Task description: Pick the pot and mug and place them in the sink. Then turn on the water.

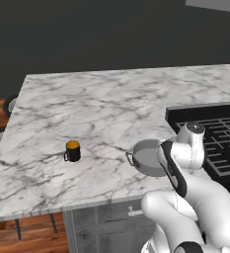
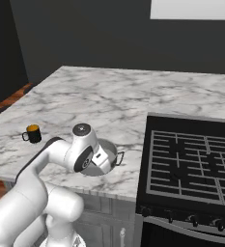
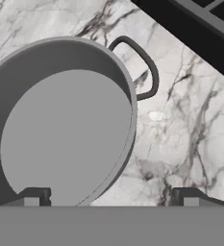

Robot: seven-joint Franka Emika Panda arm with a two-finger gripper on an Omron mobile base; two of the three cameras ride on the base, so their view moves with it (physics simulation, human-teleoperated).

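Setting: marble tabletop, dark wall behind, stove at its right.
End effector: spread wide, empty, above the pot's rim, both tips still clear of it.
Pot: near front edge, beside stove; loop handle faces stove.
Handling: rigid metal, probably heavy, slick; pinch the wall or a handle.
Mug: well left of pot, upright.

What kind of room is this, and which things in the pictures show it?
Most likely a home kitchen: a marble counter with a black stove set beside it, and cookware on the counter, a grey pot and a small black mug.
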